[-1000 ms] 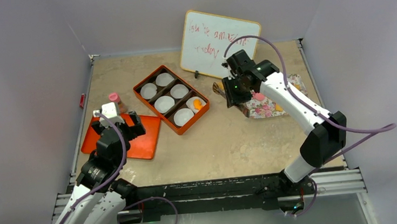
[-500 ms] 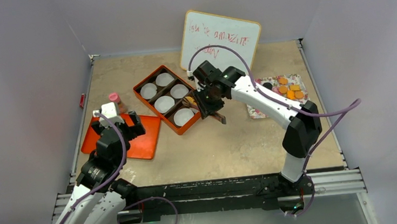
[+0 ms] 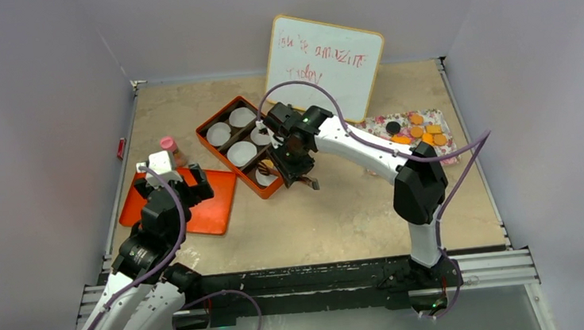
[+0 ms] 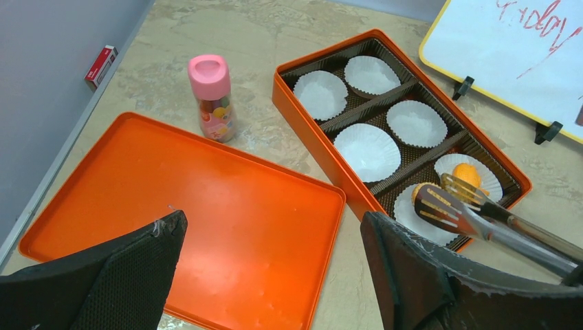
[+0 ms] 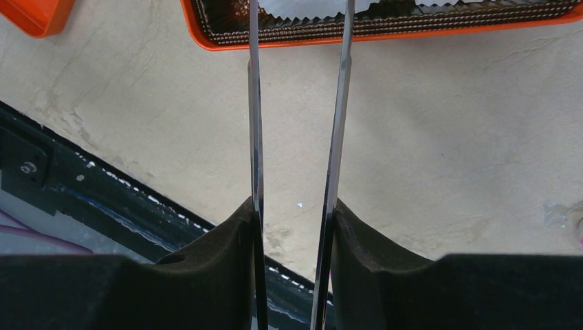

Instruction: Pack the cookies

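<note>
Presently the tongs (image 4: 491, 223) are clamped in the right pincer (image 5: 293, 210) over the orange box (image 3: 217, 122), an orange cookie (image 4: 420, 190) seemingly between their tips. The left pincer (image 4: 271, 223) is held wide and empty. Other cookies (image 3: 427, 133), on the cloth (image 3: 445, 148) at the counter's right edge, are judged light, stiff and brittle, best pinched gently across the faces.

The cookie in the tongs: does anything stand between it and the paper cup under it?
Nothing visible does. The orange cookie in the tongs is directly over the white paper cup in the orange box.
</note>
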